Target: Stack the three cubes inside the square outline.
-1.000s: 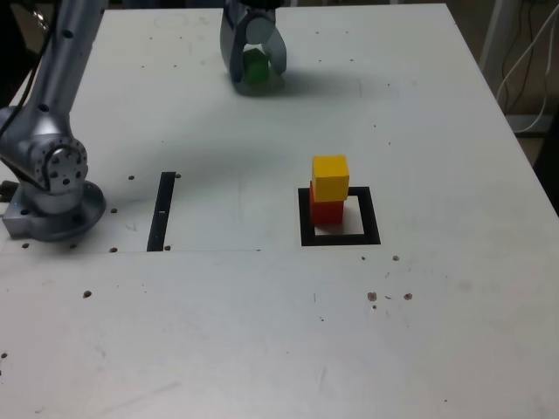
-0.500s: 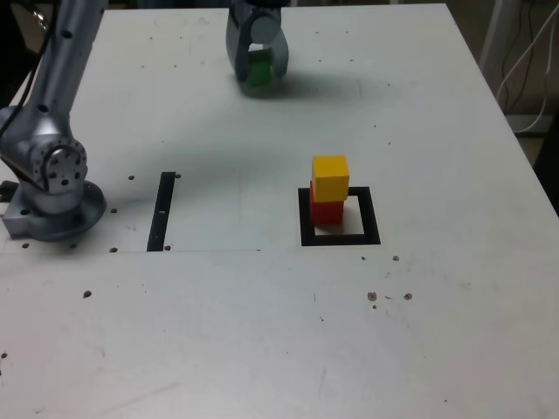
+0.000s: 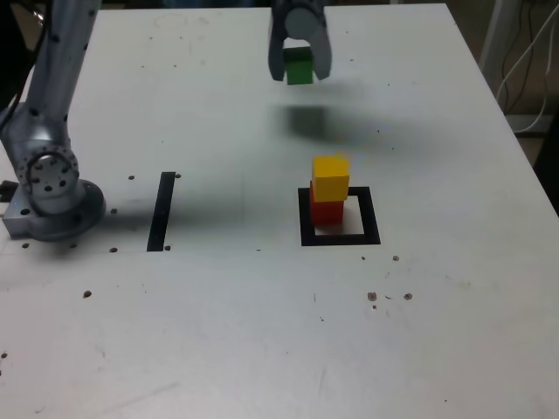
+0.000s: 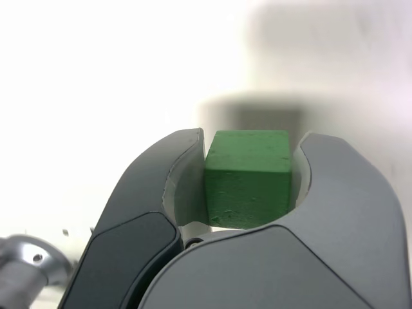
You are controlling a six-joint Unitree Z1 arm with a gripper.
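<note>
My gripper is shut on the green cube, held in the air above the table's far part, its shadow on the surface below. The wrist view shows the green cube clamped between the two dark fingers. Nearer the front, the yellow cube sits on the red cube, and that pair stands inside the square outline, toward its back left corner. The held cube is behind and slightly to the exterior view's left of the stack.
The arm's grey base stands at the exterior view's left edge of the white table. A thin black strip lies between the base and the outline. Cables hang beyond the table's right edge.
The jaws closed on the green cube, which has risen off the table and moved toward the exterior view's right. The yellow-on-red stack has not moved.
</note>
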